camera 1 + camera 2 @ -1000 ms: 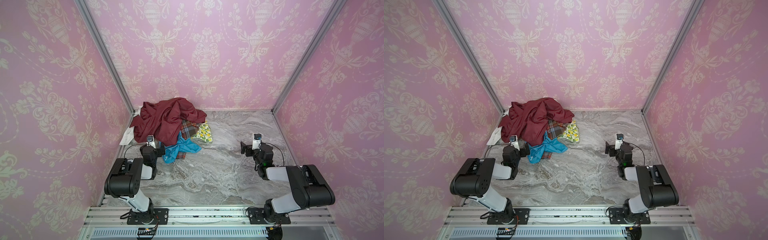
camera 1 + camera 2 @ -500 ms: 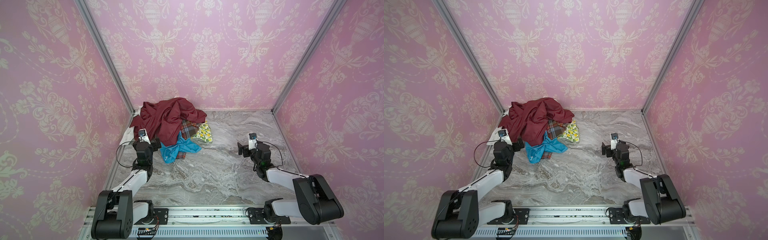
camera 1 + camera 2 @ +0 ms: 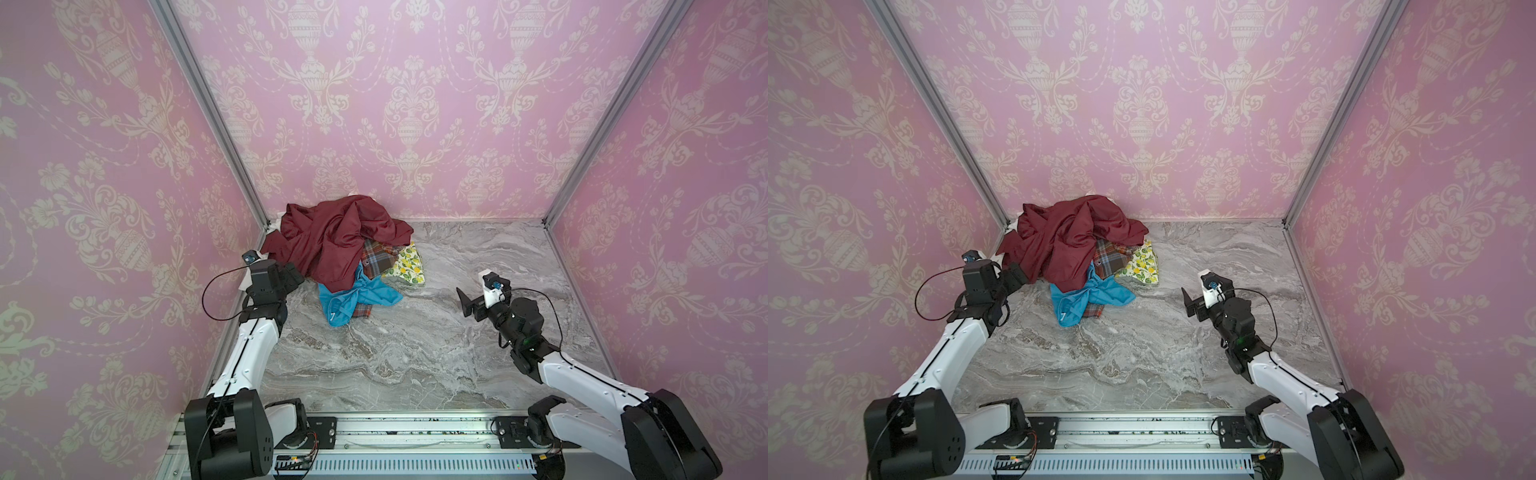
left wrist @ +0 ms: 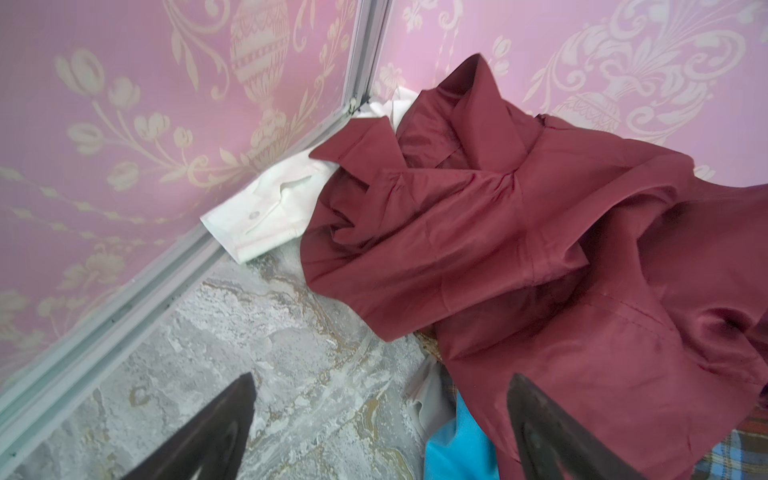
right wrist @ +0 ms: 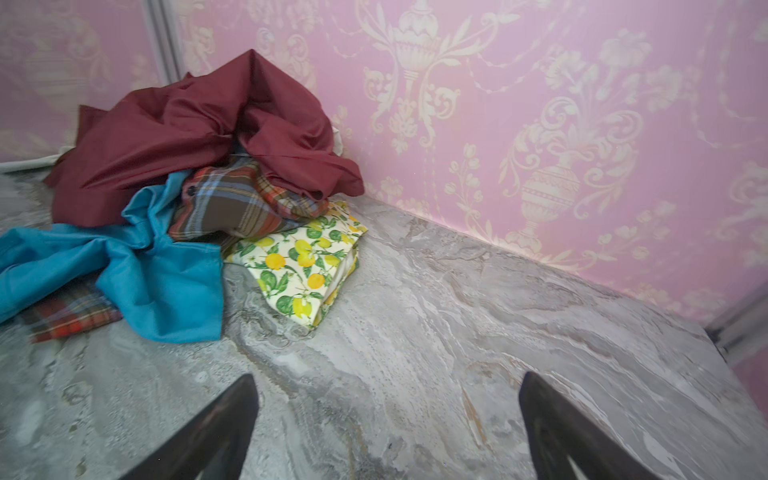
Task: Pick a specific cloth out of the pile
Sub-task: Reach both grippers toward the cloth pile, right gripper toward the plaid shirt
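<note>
One pile (image 3: 345,253) sits in the far left corner of the marble surface (image 3: 415,353), made of five cloths. One maroon garment (image 3: 332,237) lies on top, with one blue cloth (image 3: 353,297), one lemon-print cloth (image 3: 407,268) and one white cloth (image 4: 270,208) against the wall. One plaid cloth (image 3: 376,262) lies mostly under the maroon garment, showing between it and the lemon print, with a corner under the blue cloth.

There are two arms. The left end effector (image 3: 296,275) is spread, just beside the maroon garment's near left edge. The right end effector (image 3: 478,299) is spread too, over bare surface well apart from the pile.

A second ago both arms were folded back. Now they stretch forward, and the left end effector has shifted from the blue cloth toward the maroon garment. The cloths lie unchanged.
</note>
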